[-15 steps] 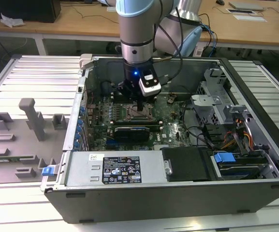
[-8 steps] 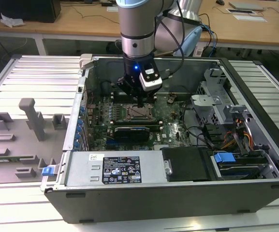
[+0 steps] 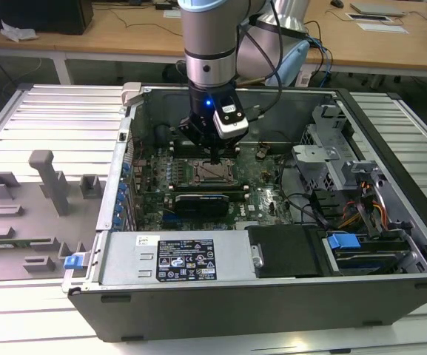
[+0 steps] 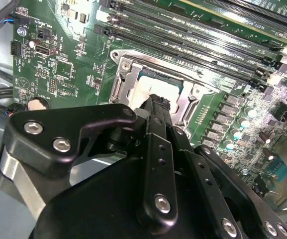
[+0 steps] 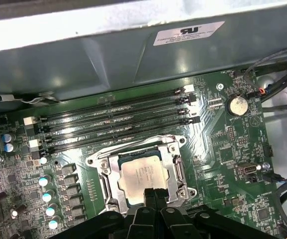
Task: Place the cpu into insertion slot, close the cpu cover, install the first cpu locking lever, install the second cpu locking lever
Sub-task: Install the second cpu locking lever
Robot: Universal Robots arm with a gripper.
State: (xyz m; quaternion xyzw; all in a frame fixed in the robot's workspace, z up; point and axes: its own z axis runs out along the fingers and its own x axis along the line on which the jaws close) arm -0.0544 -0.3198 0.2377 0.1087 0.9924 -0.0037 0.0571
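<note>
The cpu [image 5: 140,174] lies flat in the insertion slot [image 3: 214,172], its silver-grey top plate showing through the window of the cpu cover [image 5: 177,172]. The cover's silver frame lies down around the chip, as the second wrist view also shows of the cpu cover [image 4: 125,79] and cpu [image 4: 145,90]. My gripper [image 5: 154,193] is shut, its two black fingers pressed together with nothing between them. The tips sit at the chip's near edge, right above the socket, in the second wrist view [image 4: 156,102] and in the exterior view [image 3: 214,157]. Whether the tips touch the chip or the cover I cannot tell.
Long memory slots [image 5: 113,124] run beside the socket, with the case wall [image 5: 133,55] behind them. A black expansion card [image 3: 202,201] lies in front of the socket. A power supply [image 3: 176,259], drive cage [image 3: 331,159] and cables crowd the case. Grey fixtures [image 3: 43,177] stand at the exterior view's left.
</note>
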